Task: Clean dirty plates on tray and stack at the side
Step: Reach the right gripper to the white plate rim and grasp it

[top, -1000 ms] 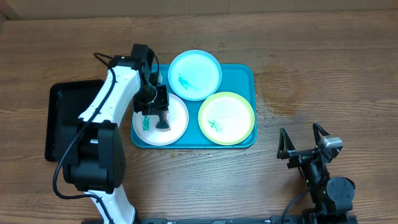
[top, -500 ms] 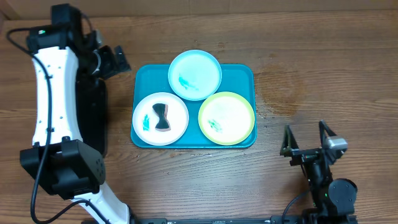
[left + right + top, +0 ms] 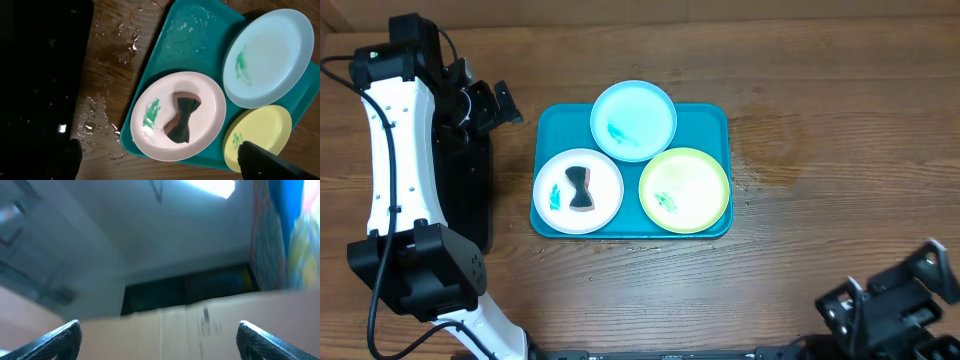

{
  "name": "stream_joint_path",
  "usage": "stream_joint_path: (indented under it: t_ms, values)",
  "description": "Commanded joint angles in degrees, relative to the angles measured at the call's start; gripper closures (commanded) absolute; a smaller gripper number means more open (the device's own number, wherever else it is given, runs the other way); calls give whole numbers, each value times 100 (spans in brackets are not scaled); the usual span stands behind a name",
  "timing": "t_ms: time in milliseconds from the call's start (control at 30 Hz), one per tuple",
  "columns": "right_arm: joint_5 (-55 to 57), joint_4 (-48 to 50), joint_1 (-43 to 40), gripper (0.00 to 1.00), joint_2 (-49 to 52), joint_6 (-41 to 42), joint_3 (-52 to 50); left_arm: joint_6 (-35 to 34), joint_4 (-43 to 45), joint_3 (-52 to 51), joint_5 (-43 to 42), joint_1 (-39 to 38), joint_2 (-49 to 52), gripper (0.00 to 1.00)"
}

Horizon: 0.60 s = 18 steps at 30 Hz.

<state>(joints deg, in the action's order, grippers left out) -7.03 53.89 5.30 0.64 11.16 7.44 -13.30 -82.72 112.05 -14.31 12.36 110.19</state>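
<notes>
The turquoise tray [image 3: 710,118] holds three plates. The white plate [image 3: 605,178] at its front left carries a teal smear and a dark bow-tie sponge [image 3: 579,188]. The pale blue plate [image 3: 634,120] overlaps the tray's far rim, and the yellow-green plate [image 3: 684,190] lies at the front right; both show teal smears. My left gripper [image 3: 490,105] hangs open and empty to the left of the tray, above the black tray. In the left wrist view the sponge [image 3: 181,119] rests on the white plate [image 3: 210,107]. My right gripper [image 3: 892,295] is open at the front right, tilted upward.
A black tray [image 3: 470,190] lies left of the turquoise tray, partly under my left arm. Water drops [image 3: 107,100] dot the wood between the two trays. The right wrist view shows a cardboard wall [image 3: 200,325] and ceiling.
My left gripper opened, left the sponge on the white plate and drew back up and left over the black tray. My right arm swung up toward the front right corner and tipped upward.
</notes>
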Motion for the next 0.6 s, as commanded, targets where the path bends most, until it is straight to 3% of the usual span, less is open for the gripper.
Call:
stream_joint_path:
  t_ms: [0, 167, 200, 233, 300, 367, 433, 567]
  values:
    - [-101, -1353, 22, 0, 389, -732, 1556, 87, -2, 7, -35, -98, -70, 0]
    - [-800, -6345, 22, 0, 2492, -1954, 5053, 87, -7, 7, -57, -118, -70, 0]
    - [-1036, -6953, 22, 0, 2865, -2052, 5534, 87, -9, 7, -57, -118, -70, 0]
    - [-1873, -8181, 22, 0, 3700, -1969, 6620, 87, -9, 7, -55, -120, -70, 0]
    - [-2953, -9289, 22, 0, 4430, -1690, 7514, 87, -24, 7, -57, -120, -70, 0]
    - [-3703, -9805, 22, 0, 5099, -1694, 8153, 87, -57, 7, -55, -120, -70, 0]
    - [-4459, -9412, 24, 0, 5871, -1165, 8546, 87, -68, 7, -55, -118, -70, 0]
    - [-3644, -9289, 149, 2, 6857, 444, 8942, 87, -66, 7, -55, -120, -70, 0]
